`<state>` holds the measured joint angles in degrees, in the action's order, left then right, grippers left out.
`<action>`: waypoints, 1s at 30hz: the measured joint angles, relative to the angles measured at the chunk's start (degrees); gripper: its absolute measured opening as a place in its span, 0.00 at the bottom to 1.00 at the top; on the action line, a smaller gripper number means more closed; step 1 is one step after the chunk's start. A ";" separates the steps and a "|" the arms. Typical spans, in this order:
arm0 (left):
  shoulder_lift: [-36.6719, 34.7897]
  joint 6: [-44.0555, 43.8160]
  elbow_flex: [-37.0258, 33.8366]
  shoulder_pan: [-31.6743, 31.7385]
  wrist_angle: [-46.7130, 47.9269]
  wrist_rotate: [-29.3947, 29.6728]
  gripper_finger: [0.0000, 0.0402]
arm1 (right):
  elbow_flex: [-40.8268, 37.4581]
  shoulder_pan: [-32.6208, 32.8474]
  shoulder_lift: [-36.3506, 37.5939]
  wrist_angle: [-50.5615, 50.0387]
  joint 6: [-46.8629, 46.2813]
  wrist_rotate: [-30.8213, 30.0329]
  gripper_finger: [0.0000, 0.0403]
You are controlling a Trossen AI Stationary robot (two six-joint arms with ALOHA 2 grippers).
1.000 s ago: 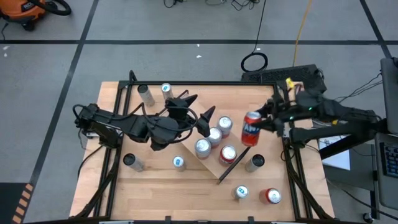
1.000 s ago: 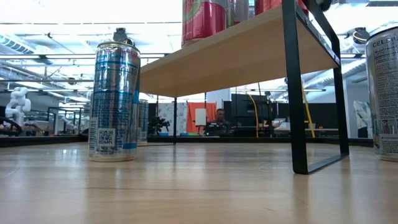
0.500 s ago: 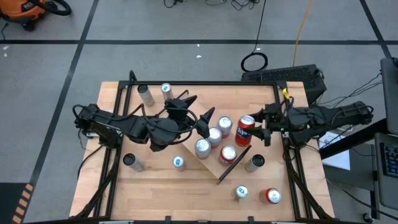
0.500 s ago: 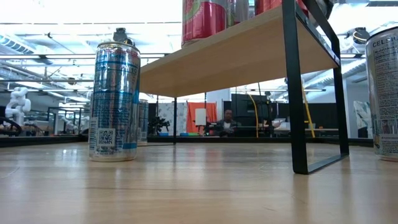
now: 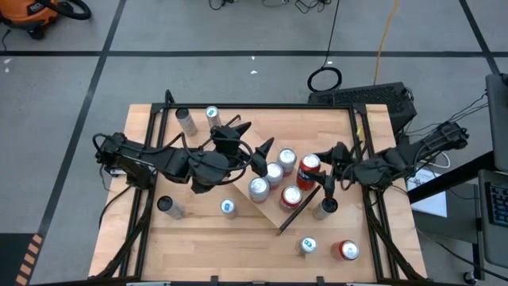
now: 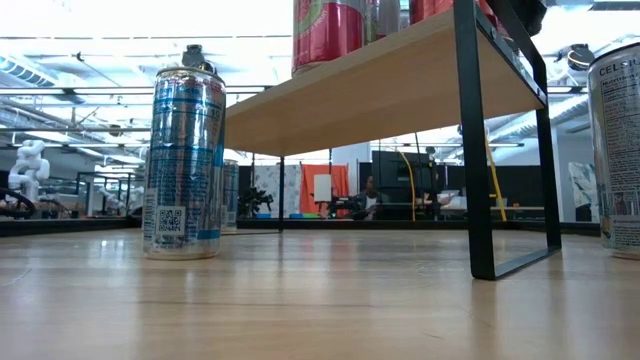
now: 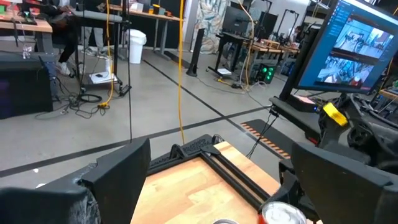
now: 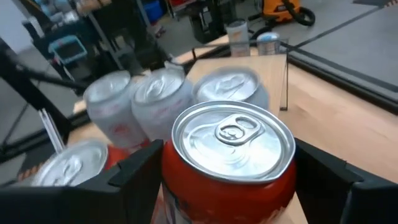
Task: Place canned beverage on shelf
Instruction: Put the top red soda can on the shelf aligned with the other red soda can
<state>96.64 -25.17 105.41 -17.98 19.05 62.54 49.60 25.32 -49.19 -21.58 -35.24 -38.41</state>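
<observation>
The shelf (image 5: 274, 208) is a light-wood board standing slantwise at the table's middle, with several cans on it (image 5: 275, 171). At the shelf's right end my right gripper (image 5: 315, 169) is shut on a red canned beverage (image 5: 308, 167) with a silver top (image 8: 231, 140). The can stands upright beside the silver cans (image 8: 155, 93). My left gripper (image 5: 252, 140) hovers open above the shelf's far left side and holds nothing. In the low view the shelf (image 6: 400, 90) shows from below. My right gripper pinches the red can's side wall (image 8: 180, 186) just under the rim, one finger (image 8: 134, 177) on each side. The fingers come nearly level from the table's right. The can sits upright in the hold. Whether its base is on the shelf, no view shows.
Loose cans stand around the shelf: two at the far left (image 5: 186, 121), two at the near left (image 5: 167, 206), one by the shelf's right leg (image 5: 325, 207), two near the front right (image 5: 346, 251). A tall blue-silver can (image 6: 185, 150) stands close to the low camera.
My right gripper has shifted slightly sideways at the shelf's right end and sunk lower, carrying the red can. The can was tipped with its side showing and now stands upright next to the silver cans on the shelf.
</observation>
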 joint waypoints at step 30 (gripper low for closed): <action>0.04 0.15 -0.04 -1.20 0.02 -0.07 0.97 | 0.08 3.76 -7.53 -0.01 -3.06 -6.87 0.69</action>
<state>96.68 -25.02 105.36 -19.18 19.07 62.48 49.69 29.08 -56.71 -21.59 -38.30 -45.28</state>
